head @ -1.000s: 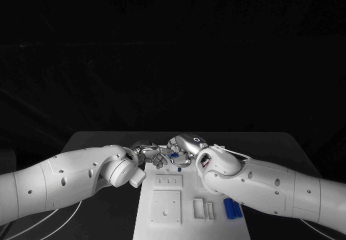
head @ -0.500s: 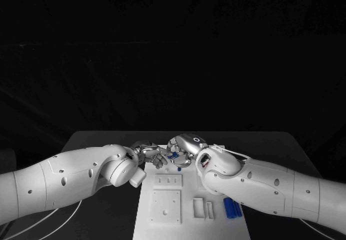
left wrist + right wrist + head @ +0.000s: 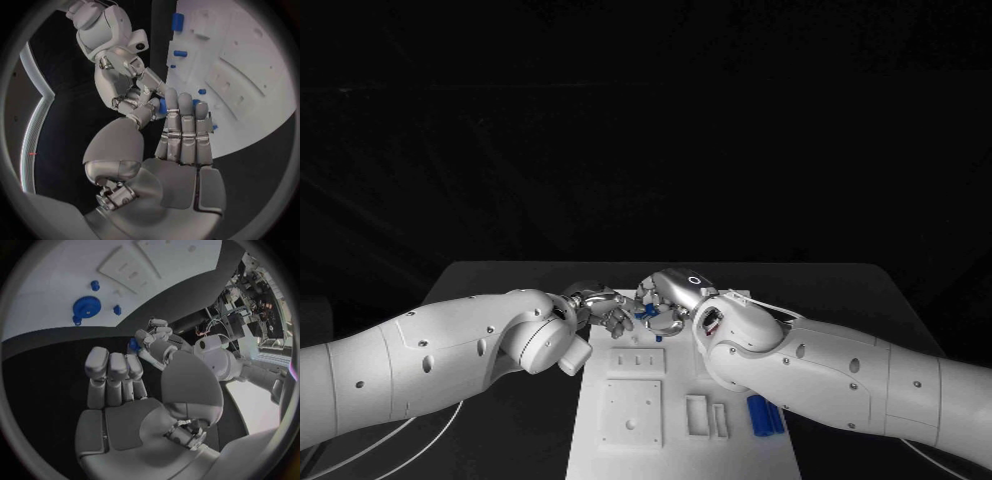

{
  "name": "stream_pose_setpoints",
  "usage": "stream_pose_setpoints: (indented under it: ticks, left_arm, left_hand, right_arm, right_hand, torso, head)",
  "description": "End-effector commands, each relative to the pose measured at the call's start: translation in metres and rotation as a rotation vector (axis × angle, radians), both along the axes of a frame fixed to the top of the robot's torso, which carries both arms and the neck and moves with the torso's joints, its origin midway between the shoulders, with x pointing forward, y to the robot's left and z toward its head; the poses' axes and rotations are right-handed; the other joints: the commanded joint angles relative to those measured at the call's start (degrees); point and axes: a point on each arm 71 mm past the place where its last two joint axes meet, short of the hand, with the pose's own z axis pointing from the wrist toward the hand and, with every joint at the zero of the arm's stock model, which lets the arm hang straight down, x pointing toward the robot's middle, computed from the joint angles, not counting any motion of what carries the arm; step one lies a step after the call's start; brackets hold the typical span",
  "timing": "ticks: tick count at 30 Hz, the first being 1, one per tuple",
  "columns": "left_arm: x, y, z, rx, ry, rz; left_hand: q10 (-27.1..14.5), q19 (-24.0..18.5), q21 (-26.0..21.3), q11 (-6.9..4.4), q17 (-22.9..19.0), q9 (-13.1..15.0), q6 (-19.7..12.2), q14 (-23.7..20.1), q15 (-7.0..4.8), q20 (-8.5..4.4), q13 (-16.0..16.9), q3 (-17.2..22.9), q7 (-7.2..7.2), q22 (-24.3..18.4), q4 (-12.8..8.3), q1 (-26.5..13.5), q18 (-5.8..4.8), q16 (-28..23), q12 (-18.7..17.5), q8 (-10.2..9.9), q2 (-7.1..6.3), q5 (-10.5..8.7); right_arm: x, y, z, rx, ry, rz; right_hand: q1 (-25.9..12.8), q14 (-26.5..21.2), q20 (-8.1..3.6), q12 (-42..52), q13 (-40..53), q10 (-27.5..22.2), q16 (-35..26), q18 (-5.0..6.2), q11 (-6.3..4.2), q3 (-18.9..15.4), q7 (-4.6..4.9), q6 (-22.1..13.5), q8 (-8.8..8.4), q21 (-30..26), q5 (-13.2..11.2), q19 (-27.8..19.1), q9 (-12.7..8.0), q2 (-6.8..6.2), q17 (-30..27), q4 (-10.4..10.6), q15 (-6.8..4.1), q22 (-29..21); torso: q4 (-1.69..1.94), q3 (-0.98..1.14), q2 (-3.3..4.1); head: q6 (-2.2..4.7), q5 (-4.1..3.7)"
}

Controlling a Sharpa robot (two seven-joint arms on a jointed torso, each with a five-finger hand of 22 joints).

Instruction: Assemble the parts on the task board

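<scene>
Above the far end of the white task board (image 3: 678, 455) my two hands meet fingertip to fingertip. A small blue part (image 3: 645, 312) sits between them, and fingertips of both the left hand (image 3: 599, 305) and the right hand (image 3: 669, 296) close on it. In the left wrist view the blue part (image 3: 162, 106) lies between my left hand (image 3: 182, 131) fingertips and the curled fingers of the right hand (image 3: 128, 85). In the right wrist view the blue part (image 3: 133, 344) sits at the left hand's (image 3: 156, 335) fingertips, just beyond my right hand (image 3: 119, 375).
A blue gear (image 3: 84, 306) and two small blue pieces (image 3: 117, 309) lie on the task board (image 3: 56, 280) near the hands. Long blue parts (image 3: 762, 415) rest at the board's near right, beside white blocks (image 3: 695, 415) and a square recess (image 3: 633, 412).
</scene>
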Motion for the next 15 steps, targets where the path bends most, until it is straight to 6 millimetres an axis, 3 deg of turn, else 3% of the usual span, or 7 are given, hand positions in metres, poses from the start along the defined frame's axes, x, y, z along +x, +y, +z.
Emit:
stream_pose_setpoints:
  ticks: [1, 4, 6, 15]
  left_arm:
    - [0.0003, -0.0010, 0.0025, 0.004, -0.017, -0.009]
    - [0.0004, -0.0002, 0.0024, 0.009, -0.018, -0.006]
    - [0.0005, 0.0001, 0.0023, 0.015, -0.019, -0.007]
    - [0.0002, 0.0007, 0.0017, 0.031, -0.017, -0.016]
  left_hand:
    - [0.5, 0.5, 0.6, -0.16, 0.1, 3.9, 2.9, 0.4, -0.20, -2.61, 0.4, 0.3, -2.28, 0.1, -0.2, -0.8, -0.35, 0.6, 0.5, 0.5, -0.02, -0.04]
    - [0.6, 0.7, 1.0, -0.33, 0.3, 4.5, 3.1, 0.5, -0.42, -2.82, 0.8, 0.4, -2.42, 0.1, -0.4, -1.1, -0.38, 1.2, 1.0, 0.6, 0.00, 0.34]
    - [0.6, 0.7, 1.2, -0.38, 0.3, 4.8, 3.1, 0.5, -0.49, -2.91, 0.9, 0.5, -2.47, 0.1, -0.5, -1.2, -0.38, 1.4, 1.2, 0.7, -0.03, 0.46]
    - [0.5, 0.7, 2.1, -0.61, 0.3, 6.1, 3.4, 0.5, -0.81, -3.29, 1.8, 1.0, -2.67, 0.0, -1.1, -1.8, -0.49, 2.6, 2.3, 0.6, -0.21, 2.73]
  right_arm:
    - [-0.0003, -0.0007, -0.0022, 0.000, 0.015, 0.005]
    - [0.0002, -0.0020, -0.0021, 0.006, 0.014, 0.001]
    - [0.0004, -0.0026, -0.0020, 0.008, 0.013, 0.000]
    - [0.0010, -0.0043, -0.0024, 0.007, 0.013, -0.005]
  right_hand:
    - [-1.1, 0.3, 0.13, -0.4, -0.2, -0.7, -0.3, 6.43, 0.12, -0.7, 2.66, 2.6, 0.14, -0.3, 0.0, 0.5, 0.1, -1.68, 0.0, 1.1, -0.15, -0.1]
    - [-2.9, 0.4, 0.13, -0.9, -0.6, -1.1, -0.4, 6.43, 0.14, -1.8, 2.72, 2.4, -0.20, -0.5, -1.2, 0.8, 0.0, -3.99, -0.1, 3.1, -0.12, -0.2]
    - [-3.3, 0.4, 0.02, -1.1, -0.7, -1.2, -0.5, 6.43, 0.13, -2.1, 2.71, 2.4, -0.34, -0.6, -1.3, 0.9, 0.0, -4.72, -0.1, 4.1, -0.14, -0.3]
    - [-3.5, 0.4, -0.19, -1.4, -1.0, -1.6, -0.6, 6.43, 0.14, -2.7, 2.73, 2.2, -0.56, -0.8, -1.3, 1.0, 0.0, -5.29, -0.1, 5.1, -0.14, -0.4]
  torso:
    - [0.00, 0.02, -0.02]
    - [-0.01, 0.02, 0.01]
    - [-0.03, 0.03, -0.01]
    - [-0.03, 0.05, 0.02]
  head:
    - [0.05, 0.00]
    - [0.10, 0.02]
    - [0.12, 0.04]
    - [0.15, 0.04]
